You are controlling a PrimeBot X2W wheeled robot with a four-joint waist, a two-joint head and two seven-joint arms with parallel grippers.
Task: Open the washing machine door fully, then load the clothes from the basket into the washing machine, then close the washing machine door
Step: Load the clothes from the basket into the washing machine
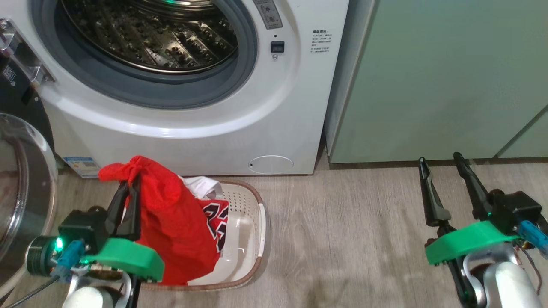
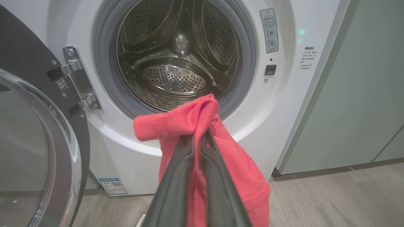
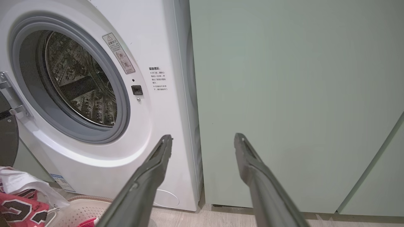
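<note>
Jaws: left gripper [image 1: 128, 185] pinches clothes [image 1: 171, 222], hanging over basket [image 1: 258, 205] left end; right gripper [image 1: 440, 158] spread, idle. Raise bundle above gasket [image 1: 141, 92] lip, carry deep into washing machine [image 1: 192, 137] before release.

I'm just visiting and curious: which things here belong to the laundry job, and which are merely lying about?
Job: washing machine, its open door, basket, red clothes, left tool shut on one of them.
Lying about: pale green cabinets, wood floor; right tool, open, holding nothing.
</note>
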